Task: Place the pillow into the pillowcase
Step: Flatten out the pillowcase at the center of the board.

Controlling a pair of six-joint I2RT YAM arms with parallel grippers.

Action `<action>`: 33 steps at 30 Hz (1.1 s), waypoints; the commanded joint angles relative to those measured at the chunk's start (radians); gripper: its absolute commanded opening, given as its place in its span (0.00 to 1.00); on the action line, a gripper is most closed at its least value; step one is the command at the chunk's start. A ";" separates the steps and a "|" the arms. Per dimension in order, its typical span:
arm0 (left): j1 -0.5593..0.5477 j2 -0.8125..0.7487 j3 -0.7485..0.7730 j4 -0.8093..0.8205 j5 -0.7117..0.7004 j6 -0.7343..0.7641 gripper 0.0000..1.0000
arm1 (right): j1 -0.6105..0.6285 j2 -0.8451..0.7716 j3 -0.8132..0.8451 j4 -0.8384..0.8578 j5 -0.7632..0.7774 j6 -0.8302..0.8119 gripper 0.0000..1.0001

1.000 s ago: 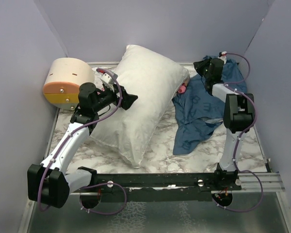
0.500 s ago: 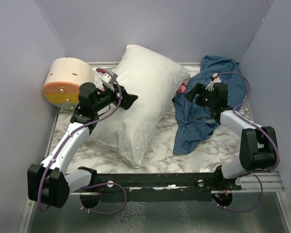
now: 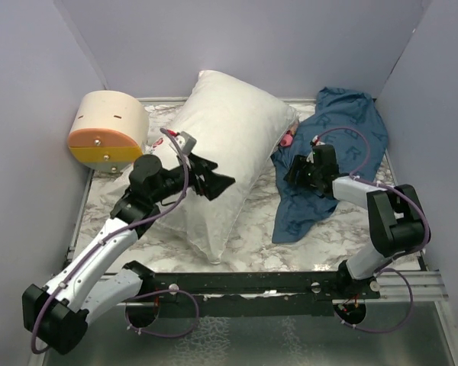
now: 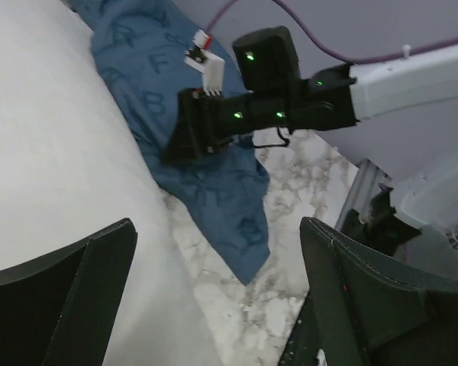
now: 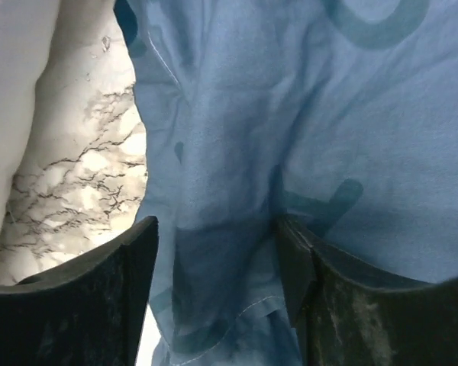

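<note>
Pillow (image 3: 229, 145) and pillowcase (image 3: 343, 130) lie side by side on the marble desk (image 3: 256, 236), the pillow wholly outside the case. The white pillow slants across the middle, one corner at the back wall and the other toward the near edge. The dark blue pillowcase is crumpled to its right, spreading from the far right corner down to a loose tail, with its left edge running close along the pillow's side. A small pink thing (image 3: 288, 139) shows between the two near the back; what it is cannot be told.

The left claw (image 3: 223, 181) hovers over the pillow's middle, released, its fingers spread wide with nothing between them. The right claw (image 3: 291, 172) sits low over the pillowcase's left edge, also released: its fingers (image 5: 76, 305) stand apart with blue cloth lying beneath the gap. A cream and orange drum-shaped container (image 3: 107, 137) stands in the far left corner.
</note>
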 commanded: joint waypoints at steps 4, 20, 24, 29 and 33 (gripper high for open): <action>-0.329 -0.096 -0.161 -0.030 -0.320 -0.193 0.88 | 0.009 -0.099 -0.033 0.033 0.061 0.003 0.01; -0.726 0.181 0.038 -0.119 -0.716 -0.111 0.91 | 0.009 -0.621 0.103 0.039 -0.107 0.063 0.01; -0.732 0.182 -0.007 0.025 -0.690 -0.011 0.95 | 0.009 -0.665 0.109 0.041 -0.163 0.066 0.01; -0.721 0.207 0.032 0.072 -0.716 0.071 0.99 | 0.009 -0.701 0.079 0.064 -0.220 0.087 0.01; -0.710 0.345 0.133 0.071 -0.708 0.093 0.99 | 0.009 -0.711 0.057 0.089 -0.257 0.107 0.01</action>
